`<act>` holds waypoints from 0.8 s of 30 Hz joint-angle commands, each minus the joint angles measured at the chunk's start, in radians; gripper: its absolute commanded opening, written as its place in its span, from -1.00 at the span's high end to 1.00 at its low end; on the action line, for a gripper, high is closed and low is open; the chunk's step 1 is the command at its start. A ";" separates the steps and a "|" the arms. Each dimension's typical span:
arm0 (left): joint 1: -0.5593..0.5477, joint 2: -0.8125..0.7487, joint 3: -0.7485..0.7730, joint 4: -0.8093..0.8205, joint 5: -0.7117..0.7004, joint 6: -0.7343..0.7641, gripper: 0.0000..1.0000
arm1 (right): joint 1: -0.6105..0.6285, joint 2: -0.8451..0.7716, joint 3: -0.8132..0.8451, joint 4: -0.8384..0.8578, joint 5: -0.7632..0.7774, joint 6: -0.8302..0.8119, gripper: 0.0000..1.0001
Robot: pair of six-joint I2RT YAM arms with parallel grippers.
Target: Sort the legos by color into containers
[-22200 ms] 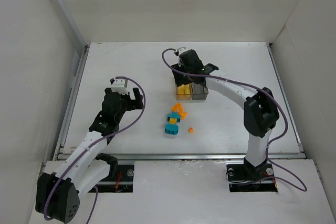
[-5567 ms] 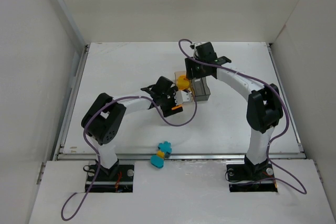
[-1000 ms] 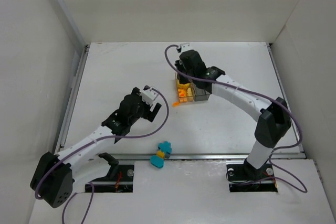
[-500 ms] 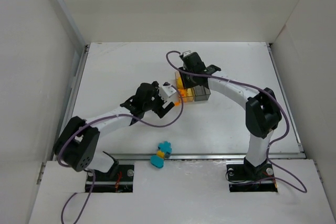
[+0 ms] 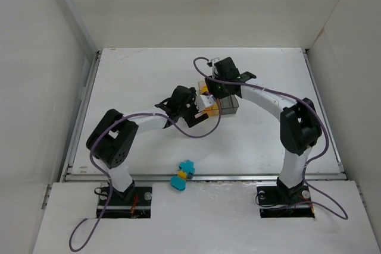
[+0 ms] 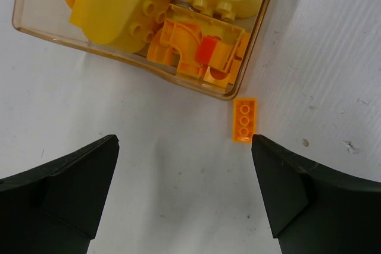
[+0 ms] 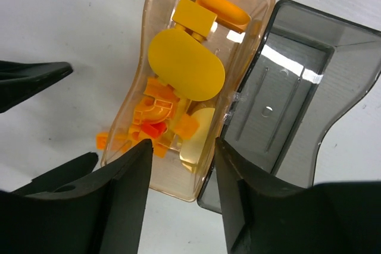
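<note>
While an orange brick (image 6: 244, 119) lies outside the amber bin (image 6: 253, 52), ahead of the wide-open left end effector (image 6: 184, 141), pickup is pending; needs descent astride it; right end effector (image 7: 183, 147) parted.

In the right wrist view the right gripper (image 7: 184, 147) covered the near ends of the orange bin (image 7: 143, 69) and the grey bin (image 7: 286, 105), whose corner the right edge clipped, and a small orange brick (image 7: 102, 141) beside the orange bin showed only in part. In the left wrist view the top edge cut off the orange bin, a black part of the right gripper hid some pieces (image 6: 107, 19) in it, and the left gripper (image 6: 184, 141) ran off the bottom. From above, both grippers hid most of the bins.
</note>
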 commanded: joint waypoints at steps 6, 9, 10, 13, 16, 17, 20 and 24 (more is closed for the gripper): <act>-0.001 0.036 0.097 -0.063 0.029 0.091 -0.87 | -0.008 0.024 0.049 0.021 -0.067 -0.030 0.01; -0.001 0.036 0.108 -0.121 0.070 0.149 -0.87 | -0.008 0.015 0.049 0.021 -0.077 -0.019 0.01; -0.001 0.036 0.108 -0.136 0.099 0.166 -0.87 | -0.008 0.015 0.040 0.021 -0.077 -0.019 0.01; -0.001 0.025 0.099 -0.158 0.126 0.207 -0.90 | -0.019 -0.005 0.030 0.030 -0.077 -0.019 0.01; -0.001 0.051 0.131 -0.178 0.126 0.195 -0.90 | -0.028 -0.005 0.020 0.030 -0.086 -0.019 0.01; -0.010 0.076 0.146 -0.190 0.117 0.195 -0.90 | -0.028 -0.005 0.020 0.039 -0.086 -0.019 0.01; -0.010 0.097 0.200 -0.250 0.117 0.184 -0.79 | -0.037 -0.005 0.010 0.039 -0.096 -0.019 0.01; -0.010 0.133 0.235 -0.290 0.144 0.175 -0.53 | -0.060 -0.005 0.001 0.048 -0.105 -0.019 0.01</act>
